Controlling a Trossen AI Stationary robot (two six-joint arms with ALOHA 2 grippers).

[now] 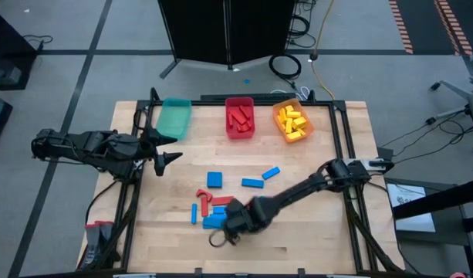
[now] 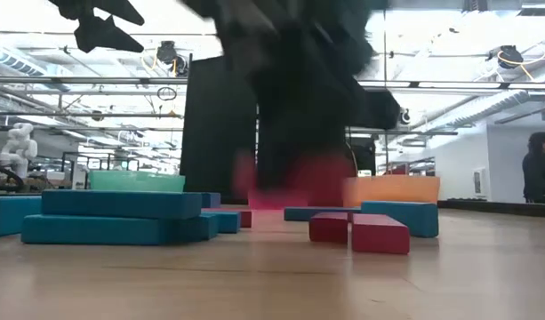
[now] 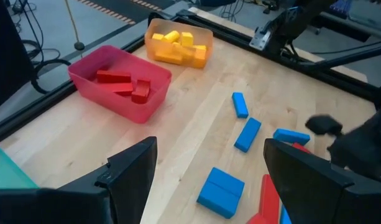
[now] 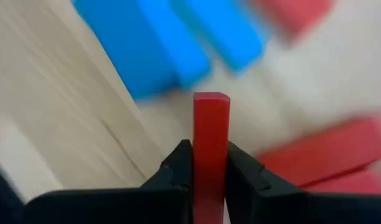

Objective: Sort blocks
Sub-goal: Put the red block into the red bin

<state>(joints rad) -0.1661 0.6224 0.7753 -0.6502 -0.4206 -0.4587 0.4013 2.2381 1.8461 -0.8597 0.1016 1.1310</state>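
The right gripper (image 4: 209,163) is low over the loose blocks (image 1: 213,207) near the counter's (image 1: 313,232) front edge — its fingers clamped on a red block (image 4: 211,134). The left gripper (image 1: 168,147) waits near the teal bin (image 1: 174,117), fingers apart.

Pale wooden table (image 1: 313,193) with visible grain, smooth matt finish. Translucent plastic bins (image 3: 119,93) (slightly glossy rims). Smooth, matt, solid-coloured blocks (image 3: 247,134). Matt black gripper fingers (image 4: 178,165) clamping a smooth red block (image 4: 211,143).
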